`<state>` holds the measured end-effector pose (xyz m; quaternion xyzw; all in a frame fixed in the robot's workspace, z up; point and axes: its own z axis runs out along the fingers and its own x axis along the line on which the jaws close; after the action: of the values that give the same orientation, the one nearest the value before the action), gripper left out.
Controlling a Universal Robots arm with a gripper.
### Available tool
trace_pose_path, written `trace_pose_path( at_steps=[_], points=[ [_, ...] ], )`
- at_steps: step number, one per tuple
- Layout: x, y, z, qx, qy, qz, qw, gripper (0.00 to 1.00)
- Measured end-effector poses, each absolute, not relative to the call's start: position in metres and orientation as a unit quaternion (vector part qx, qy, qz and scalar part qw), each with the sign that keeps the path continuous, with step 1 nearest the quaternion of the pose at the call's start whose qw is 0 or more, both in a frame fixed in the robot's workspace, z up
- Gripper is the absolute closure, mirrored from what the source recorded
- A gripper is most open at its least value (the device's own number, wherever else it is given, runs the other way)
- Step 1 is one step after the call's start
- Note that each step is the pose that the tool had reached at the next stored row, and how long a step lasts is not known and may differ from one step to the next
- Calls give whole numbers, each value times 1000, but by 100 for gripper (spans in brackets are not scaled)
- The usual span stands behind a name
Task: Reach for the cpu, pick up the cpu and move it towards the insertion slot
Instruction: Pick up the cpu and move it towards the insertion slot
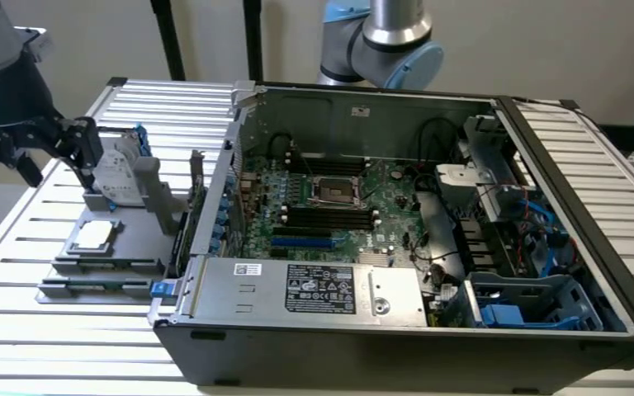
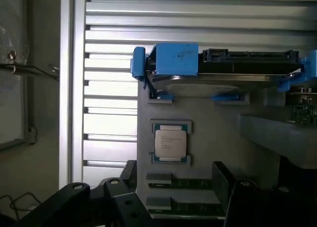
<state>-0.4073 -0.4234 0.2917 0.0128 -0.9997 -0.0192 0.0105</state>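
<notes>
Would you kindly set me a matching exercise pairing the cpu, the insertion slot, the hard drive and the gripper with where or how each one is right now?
Things:
1. cpu
2. insertion slot
3. hard drive
4. gripper

Places or states:
A. on the board inside the open computer case
B. lying flat in a recess of the grey tray, outside the case
C. open, holding nothing, over the tray
D. standing on edge on the tray, in a blue bracket

Pairs: 1-B, 2-A, 3-D, 4-C
</notes>
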Motion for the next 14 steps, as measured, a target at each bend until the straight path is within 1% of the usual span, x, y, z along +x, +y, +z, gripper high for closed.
trace_pose_path(
  at_steps=[14],
  points=[
    [-409,-423,266,17,-1000,-19,11,29]
  ],
)
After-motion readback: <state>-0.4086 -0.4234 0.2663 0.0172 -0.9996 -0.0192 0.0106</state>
